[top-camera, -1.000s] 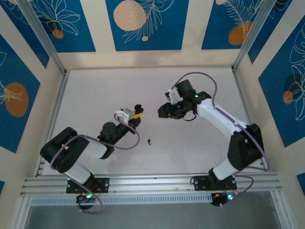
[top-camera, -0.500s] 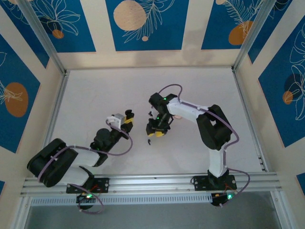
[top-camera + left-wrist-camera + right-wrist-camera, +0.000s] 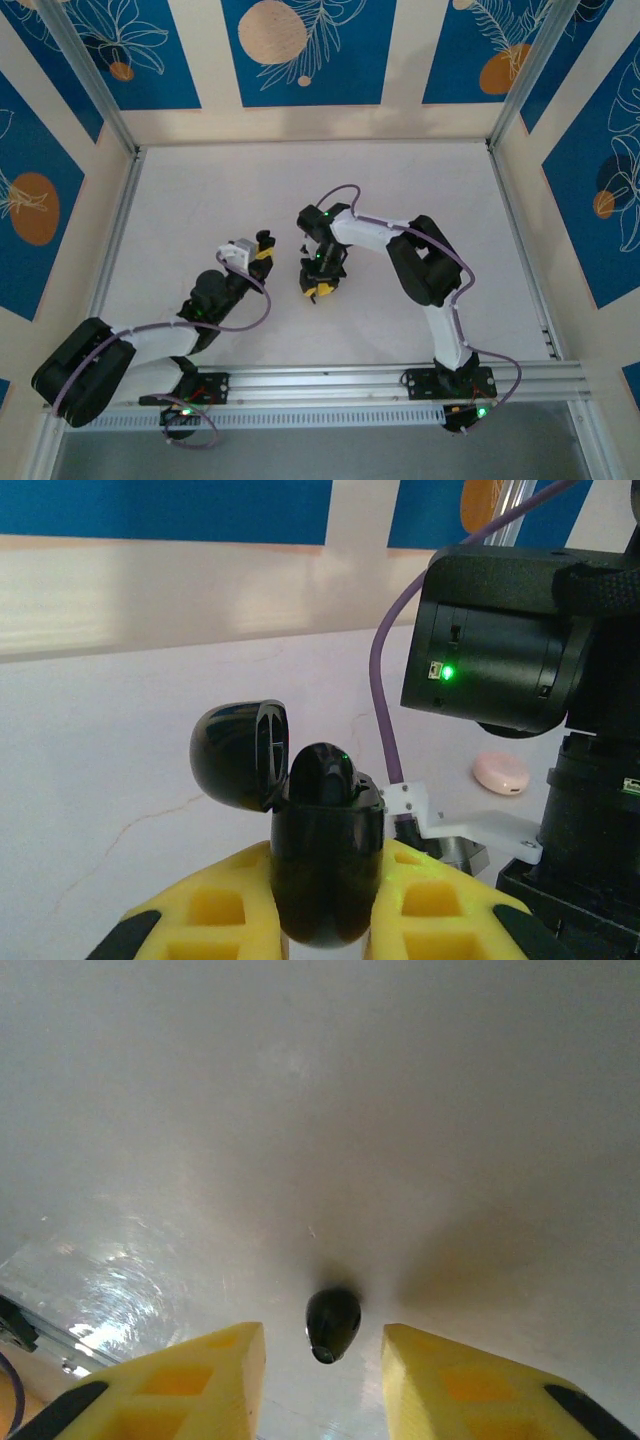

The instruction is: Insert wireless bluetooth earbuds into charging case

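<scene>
Bottom centre of the right wrist view, earbud [image 3: 333,1324] lies with its long axis up-down, narrow end probably downward. Right gripper [image 3: 318,287] has swung in over it, jaws apart; left gripper [image 3: 262,248] clamps the open charging case [image 3: 326,870].

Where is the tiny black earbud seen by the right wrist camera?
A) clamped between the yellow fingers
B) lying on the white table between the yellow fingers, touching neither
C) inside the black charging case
B: the tiny black earbud lies on the white table, with a visible gap to each yellow finger of the right gripper.
</scene>
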### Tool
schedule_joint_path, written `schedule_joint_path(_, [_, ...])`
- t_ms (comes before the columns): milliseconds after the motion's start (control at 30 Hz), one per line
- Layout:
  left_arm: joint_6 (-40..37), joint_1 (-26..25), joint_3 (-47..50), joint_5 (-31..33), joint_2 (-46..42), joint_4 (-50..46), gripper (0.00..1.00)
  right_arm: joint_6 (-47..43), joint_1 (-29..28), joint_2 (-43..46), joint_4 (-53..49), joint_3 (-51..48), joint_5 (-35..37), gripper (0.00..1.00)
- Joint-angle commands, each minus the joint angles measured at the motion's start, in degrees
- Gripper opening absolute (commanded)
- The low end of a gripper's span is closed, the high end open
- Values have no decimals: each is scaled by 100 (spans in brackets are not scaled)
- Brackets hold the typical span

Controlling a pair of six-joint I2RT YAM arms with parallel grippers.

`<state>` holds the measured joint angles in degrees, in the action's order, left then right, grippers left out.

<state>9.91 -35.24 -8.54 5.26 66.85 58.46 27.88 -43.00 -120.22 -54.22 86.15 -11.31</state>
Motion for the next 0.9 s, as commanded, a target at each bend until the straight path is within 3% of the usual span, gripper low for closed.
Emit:
schedule_joint_path(0, [-131, 63, 63, 98, -100, -134, 11, -23, -68, -145, -234, 129, 32, 33])
schedule_joint_path(733, [-187, 64, -16, -59, -93, -216, 11, 82, 19, -239, 350, 81, -18, 19])
schedule_joint_path(867, [-188, 63, -31, -86, -91, -221, 11, 91, 47, -222, 357, 100, -24, 22])
